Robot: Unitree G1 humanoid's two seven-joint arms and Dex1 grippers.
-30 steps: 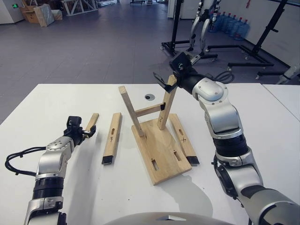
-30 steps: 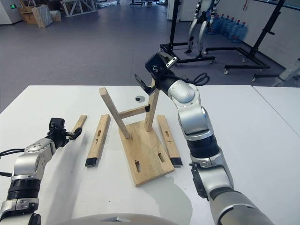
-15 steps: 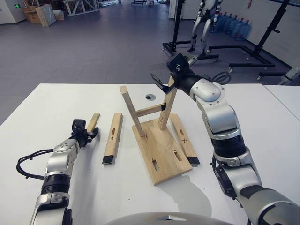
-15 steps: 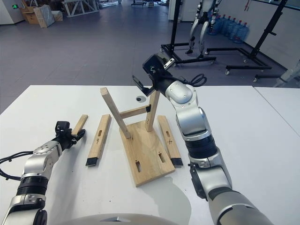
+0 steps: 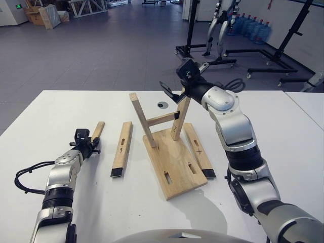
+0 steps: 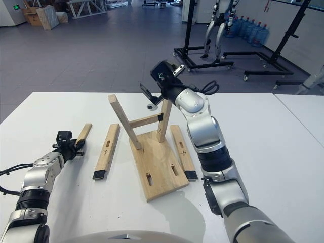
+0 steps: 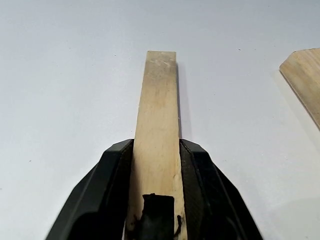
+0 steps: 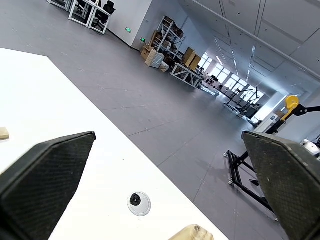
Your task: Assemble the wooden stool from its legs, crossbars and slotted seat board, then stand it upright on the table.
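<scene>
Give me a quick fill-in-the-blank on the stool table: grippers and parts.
The left gripper grips a loose crossbar lying to the ____ of the seat board. The right gripper is ____, just above the top of an upright leg. ____ such legs stand in the board, linked by a fixed crossbar.
Missing: left; open; two.

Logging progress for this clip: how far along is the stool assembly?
Done: two legs stand in the seat board, joined by a crossbar. In hand: the left gripper is shut on the loose crossbar on the table; the right gripper is open over the right standing leg's top. Left: two loose legs lie flat either side of the board, and the stool is not yet upright.
</scene>
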